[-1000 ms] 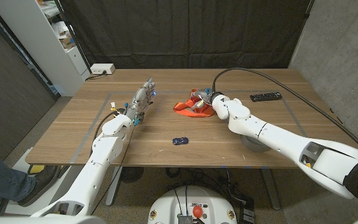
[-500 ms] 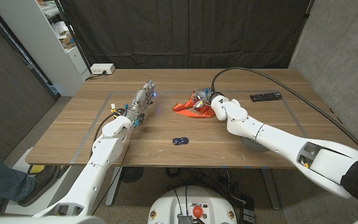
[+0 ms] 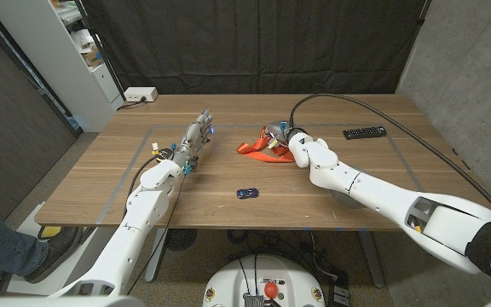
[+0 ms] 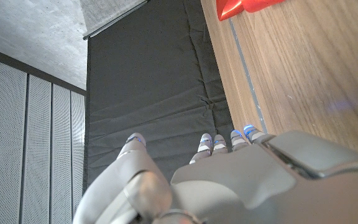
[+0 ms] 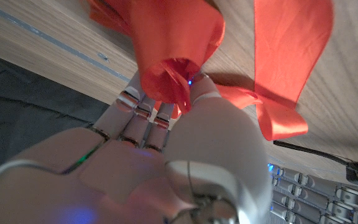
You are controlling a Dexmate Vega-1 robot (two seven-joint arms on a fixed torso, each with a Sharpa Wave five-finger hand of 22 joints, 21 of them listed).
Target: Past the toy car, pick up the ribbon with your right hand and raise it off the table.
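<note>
The robot's right hand (image 3: pixel 281 136) pinches a bunched fold of the crumpled red-orange fabric ribbon (image 3: pixel 256 148) between its fingers (image 5: pixel 143 107), the loose ends trailing on the wooden tabletop (image 3: pixel 331 192) beyond the small dark-blue toy car (image 3: pixel 245 193). The left hand (image 3: pixel 193 141) stands near the tabletop's far left, well apart from the ribbon, fingers extended and holding nothing. A black remote control (image 3: pixel 364 132) lies toward the far right.
</note>
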